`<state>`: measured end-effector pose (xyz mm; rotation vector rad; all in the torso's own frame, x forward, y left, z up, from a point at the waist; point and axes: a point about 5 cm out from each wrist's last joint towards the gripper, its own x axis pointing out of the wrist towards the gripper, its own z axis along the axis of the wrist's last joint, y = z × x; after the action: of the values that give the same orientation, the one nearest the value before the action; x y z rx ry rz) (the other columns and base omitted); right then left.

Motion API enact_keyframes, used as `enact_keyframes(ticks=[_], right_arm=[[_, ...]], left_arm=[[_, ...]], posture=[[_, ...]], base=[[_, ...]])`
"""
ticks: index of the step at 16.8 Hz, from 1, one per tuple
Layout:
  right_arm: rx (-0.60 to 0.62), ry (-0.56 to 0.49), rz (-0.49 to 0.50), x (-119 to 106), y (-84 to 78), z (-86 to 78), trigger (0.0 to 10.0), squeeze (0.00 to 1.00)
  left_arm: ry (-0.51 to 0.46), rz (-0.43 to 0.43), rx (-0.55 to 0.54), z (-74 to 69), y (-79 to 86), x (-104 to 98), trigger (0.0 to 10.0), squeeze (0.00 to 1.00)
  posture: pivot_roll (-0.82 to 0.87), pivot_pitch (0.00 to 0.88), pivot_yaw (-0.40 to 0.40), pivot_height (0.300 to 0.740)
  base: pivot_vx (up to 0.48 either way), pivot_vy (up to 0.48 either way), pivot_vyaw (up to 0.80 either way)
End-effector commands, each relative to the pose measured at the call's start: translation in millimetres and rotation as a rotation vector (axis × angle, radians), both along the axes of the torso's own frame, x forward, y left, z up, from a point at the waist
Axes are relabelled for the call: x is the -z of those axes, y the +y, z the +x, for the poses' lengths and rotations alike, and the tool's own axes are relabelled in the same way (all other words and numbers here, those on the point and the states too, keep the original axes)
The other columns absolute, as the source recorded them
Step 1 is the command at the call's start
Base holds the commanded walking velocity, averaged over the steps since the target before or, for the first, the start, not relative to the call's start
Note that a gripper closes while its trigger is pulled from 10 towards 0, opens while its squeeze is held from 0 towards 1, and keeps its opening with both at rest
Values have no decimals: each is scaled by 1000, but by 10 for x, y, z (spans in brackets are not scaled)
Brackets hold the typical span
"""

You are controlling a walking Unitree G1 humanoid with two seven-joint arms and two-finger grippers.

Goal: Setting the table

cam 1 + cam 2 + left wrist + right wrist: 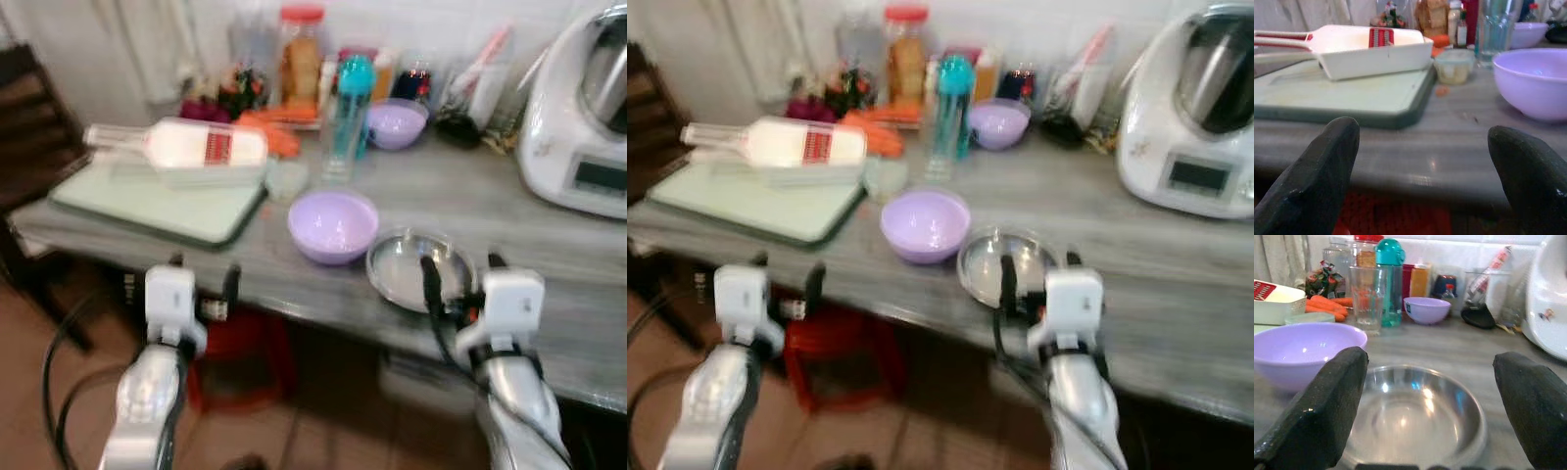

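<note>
A shallow steel bowl [419, 269] sits near the counter's front edge, with a lilac bowl [333, 225] just to its left. My right gripper [462, 275] is open right in front of the steel bowl [1413, 416], one finger [1327, 401] on each side of it. My left gripper [204, 279] is open too, held at the counter's front edge before a pale green cutting board [1342, 95]. A second lilac bowl [397, 123] stands further back beside a clear glass [1367, 298] and a teal bottle [353, 98].
A white grater box [191, 147] with a red label lies on the cutting board. Carrots [274, 132], jars and bottles line the back wall. A white kitchen machine [583, 117] stands at the right. A small lidded tub [1454, 66] sits between board and bowl. A red stool [240, 357] is under the counter.
</note>
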<state>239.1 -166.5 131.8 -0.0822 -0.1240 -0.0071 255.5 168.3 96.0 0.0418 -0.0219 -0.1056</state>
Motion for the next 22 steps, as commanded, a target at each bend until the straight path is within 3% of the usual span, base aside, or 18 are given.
enact_keyframes(ticks=[1,9,22], right_arm=[[19,-12,10,-19,-16,16,10000,0],[-11,-1,29,10,25,107,10000,0],[-2,21,41,63,-1,118,10000,0]], left_arm=[[-20,11,9,63,-7,-54,10000,0],[-15,14,-15,117,-14,-25,10000,0],[0,-13,10,132,-126,54,10000,0]], posture=[[-24,0,9,740],[9,0,-11,740],[-12,0,-17,740]], base=[[-319,0,0],[-320,0,0],[-304,0,0]])
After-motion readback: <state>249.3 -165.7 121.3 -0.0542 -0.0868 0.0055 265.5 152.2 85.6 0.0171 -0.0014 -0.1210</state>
